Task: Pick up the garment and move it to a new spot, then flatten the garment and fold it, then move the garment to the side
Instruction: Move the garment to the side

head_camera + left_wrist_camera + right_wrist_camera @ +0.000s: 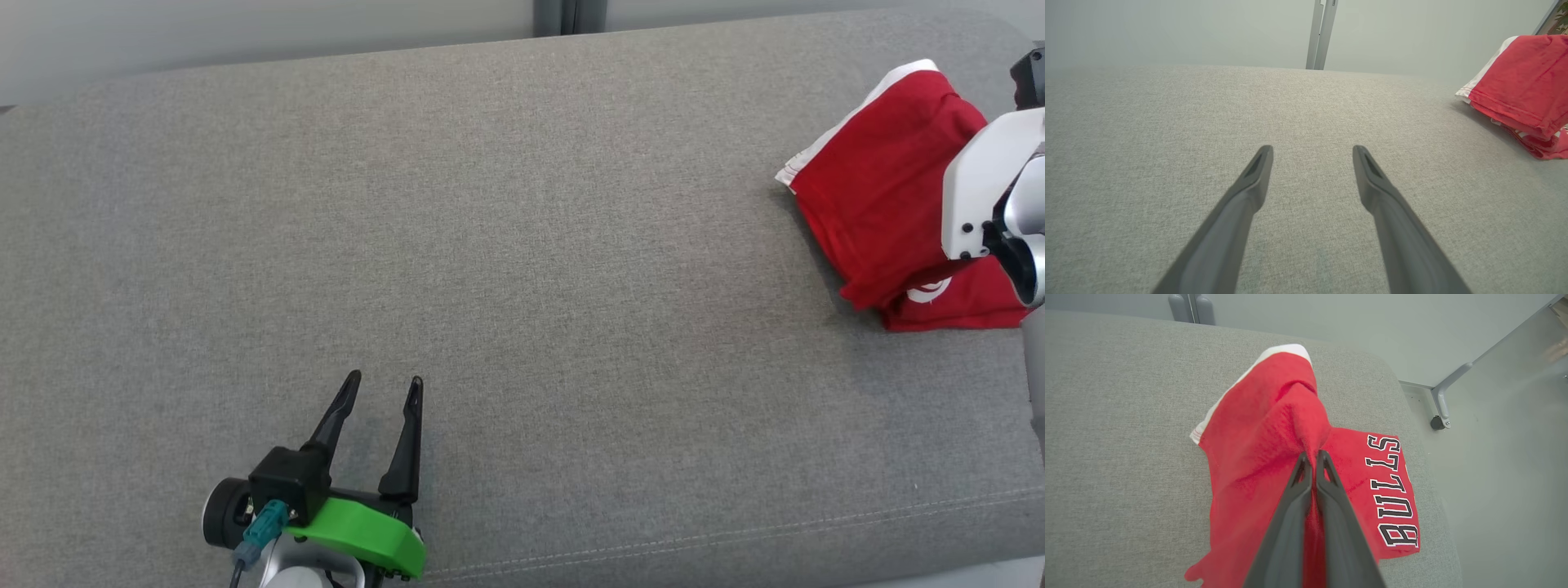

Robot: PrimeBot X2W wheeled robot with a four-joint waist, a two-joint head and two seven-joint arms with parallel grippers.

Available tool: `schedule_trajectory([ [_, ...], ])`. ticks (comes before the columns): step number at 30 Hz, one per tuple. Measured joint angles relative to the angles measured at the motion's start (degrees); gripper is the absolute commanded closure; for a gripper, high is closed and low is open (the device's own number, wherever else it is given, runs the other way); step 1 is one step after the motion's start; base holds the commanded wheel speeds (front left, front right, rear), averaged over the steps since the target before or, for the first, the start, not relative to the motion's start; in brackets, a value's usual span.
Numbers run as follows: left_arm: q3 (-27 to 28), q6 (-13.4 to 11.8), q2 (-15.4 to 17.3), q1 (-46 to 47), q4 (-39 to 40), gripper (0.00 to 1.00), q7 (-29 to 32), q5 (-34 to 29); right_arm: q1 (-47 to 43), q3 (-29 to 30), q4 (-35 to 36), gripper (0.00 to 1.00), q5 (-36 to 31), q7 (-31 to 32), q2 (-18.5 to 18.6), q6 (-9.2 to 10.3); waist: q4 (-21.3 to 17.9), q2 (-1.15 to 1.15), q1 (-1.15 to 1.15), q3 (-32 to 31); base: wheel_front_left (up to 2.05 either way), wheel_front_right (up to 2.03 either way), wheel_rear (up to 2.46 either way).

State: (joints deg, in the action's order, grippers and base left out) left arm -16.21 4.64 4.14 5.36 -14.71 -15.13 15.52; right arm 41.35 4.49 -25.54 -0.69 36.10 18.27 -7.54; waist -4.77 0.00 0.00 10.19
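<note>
My right hand (1312, 456), clenched on a raised fold of the red, white-trimmed jersey (1249, 457) lettered "BULLS", grips it at the right end of the grey fabric-covered counter (571, 245), while my left hand (385, 385) hovers released, well apart.

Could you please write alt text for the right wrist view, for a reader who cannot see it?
The right tool is shut on a raised fold of a red garment with white trim, the rest of it lying near the corner of a grey cushion. Black lettering on the garment reads BULLS. A metal leg stands beyond on the floor.
</note>
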Motion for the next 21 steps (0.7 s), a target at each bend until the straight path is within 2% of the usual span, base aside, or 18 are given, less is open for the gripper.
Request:
schedule_trajectory([
  [10,-0.7,0.3,1.1,1.1,0.3,0.00,0.4,-0.5,-1.2,6.8,-2.1,1.00,-6.2,-3.0,2.1,0.00,0.8,0.00,0.00,2.5,0.00,0.00,0.00],
  [14,-0.9,0.3,1.7,1.6,1.0,0.00,0.9,-0.6,-1.0,9.0,-4.8,1.00,-10.4,-5.5,3.0,0.00,1.5,0.00,0.00,3.9,0.00,0.00,0.00],
  [18,-1.4,0.2,2.0,2.2,1.6,0.00,1.2,-1.0,-0.4,8.9,-8.7,1.00,-14.9,-7.8,5.5,0.00,2.1,0.00,0.00,5.3,0.00,0.00,0.00],
  [21,-2.1,0.3,2.1,2.7,1.9,0.00,1.5,-1.0,1.1,11.1,-11.2,1.00,-17.5,-9.4,6.8,0.00,2.7,0.00,0.00,6.1,0.00,0.00,0.00],
])
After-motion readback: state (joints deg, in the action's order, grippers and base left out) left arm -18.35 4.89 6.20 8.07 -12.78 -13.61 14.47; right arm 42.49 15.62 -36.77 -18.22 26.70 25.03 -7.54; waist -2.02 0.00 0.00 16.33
